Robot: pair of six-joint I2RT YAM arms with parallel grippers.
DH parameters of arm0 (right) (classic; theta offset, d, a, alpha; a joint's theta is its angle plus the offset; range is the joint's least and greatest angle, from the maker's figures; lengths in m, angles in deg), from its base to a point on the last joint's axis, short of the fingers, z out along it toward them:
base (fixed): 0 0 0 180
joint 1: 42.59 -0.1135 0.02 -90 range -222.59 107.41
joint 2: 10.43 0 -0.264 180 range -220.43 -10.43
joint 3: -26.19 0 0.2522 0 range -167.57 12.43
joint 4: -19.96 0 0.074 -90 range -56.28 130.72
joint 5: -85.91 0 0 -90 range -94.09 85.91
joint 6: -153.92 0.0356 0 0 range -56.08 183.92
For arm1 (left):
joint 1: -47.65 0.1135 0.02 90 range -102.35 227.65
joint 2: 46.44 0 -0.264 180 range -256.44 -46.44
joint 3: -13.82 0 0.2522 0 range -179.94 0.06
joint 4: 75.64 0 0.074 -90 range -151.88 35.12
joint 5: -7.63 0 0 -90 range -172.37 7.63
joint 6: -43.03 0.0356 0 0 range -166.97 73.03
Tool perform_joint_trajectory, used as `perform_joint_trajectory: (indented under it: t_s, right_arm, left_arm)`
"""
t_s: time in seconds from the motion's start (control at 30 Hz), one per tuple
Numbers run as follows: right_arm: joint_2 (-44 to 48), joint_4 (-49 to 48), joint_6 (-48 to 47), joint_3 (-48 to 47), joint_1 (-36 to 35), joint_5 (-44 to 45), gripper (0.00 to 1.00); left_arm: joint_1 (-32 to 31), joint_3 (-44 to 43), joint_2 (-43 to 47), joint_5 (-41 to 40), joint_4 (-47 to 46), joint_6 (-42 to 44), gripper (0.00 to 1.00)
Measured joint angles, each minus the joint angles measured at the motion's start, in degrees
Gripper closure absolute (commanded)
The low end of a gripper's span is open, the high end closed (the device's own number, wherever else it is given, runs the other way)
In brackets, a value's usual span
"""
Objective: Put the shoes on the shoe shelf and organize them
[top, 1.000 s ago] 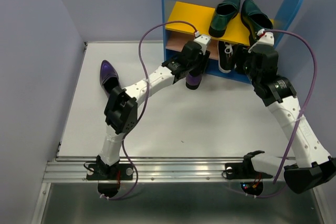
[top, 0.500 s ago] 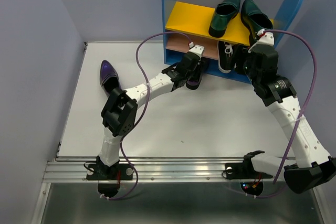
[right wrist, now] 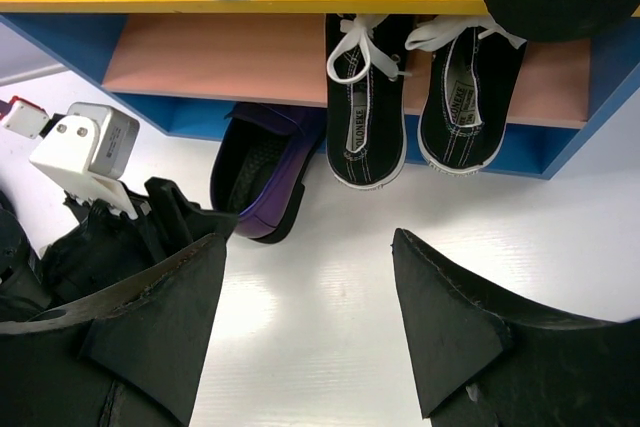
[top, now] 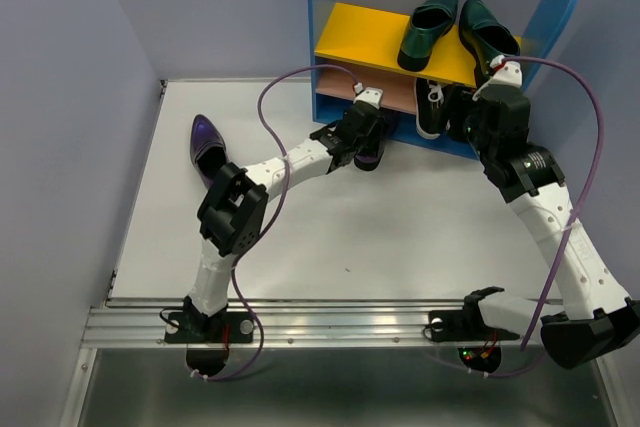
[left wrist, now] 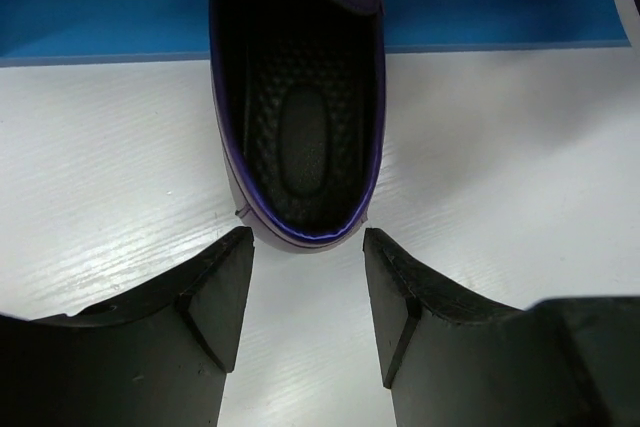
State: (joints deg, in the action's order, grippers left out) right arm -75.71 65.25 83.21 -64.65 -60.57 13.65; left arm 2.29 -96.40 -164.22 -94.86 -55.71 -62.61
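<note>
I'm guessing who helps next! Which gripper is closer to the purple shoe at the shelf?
Left. The left gripper is open right behind the heel of the purple shoe; the right gripper hangs farther off, facing the black sneakers.

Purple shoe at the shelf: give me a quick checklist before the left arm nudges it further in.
1. The left fingers open, just behind the heel of the purple shoe: ok.
2. Those fingers touching the heel: cannot tell.
3. That shoe fully on the blue base: not ok, heel out on the table.
4. The right fingers open, away from that shoe, facing the black sneakers: ok.
5. The second purple shoe shelved: not ok, lies on the table at left.
</note>
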Motion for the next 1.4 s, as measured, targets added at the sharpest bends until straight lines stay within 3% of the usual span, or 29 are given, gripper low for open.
perform_joint_trajectory:
  t_s: [0.43,0.53,0.67,0.77,1.4]
  right_arm:
    - [0.1,0.0,0.0,0.0,0.0,-0.2,0.27]
    - [0.1,0.0,0.0,0.0,0.0,-0.3,0.27]
    - [0.1,0.0,0.0,0.0,0.0,-0.4,0.27]
    - [0.1,0.0,0.0,0.0,0.0,-0.4,0.27]
    - [0.1,0.3,0.0,0.0,0.0,-1.4,0.27]
  left_arm:
    - [2.0,-5.1,-5.0,-1.3,-0.5,-4.8,0.43]
    - [2.3,-7.8,-7.4,-1.7,0.1,-5.4,0.54]
    - [2.7,-10.2,-9.7,-3.1,1.8,-5.7,0.75]
    - [3.0,-10.6,-9.9,-3.9,2.6,-6.0,1.00]
    - [3.1,-17.6,-14.6,-6.7,2.8,-5.7,1.00]
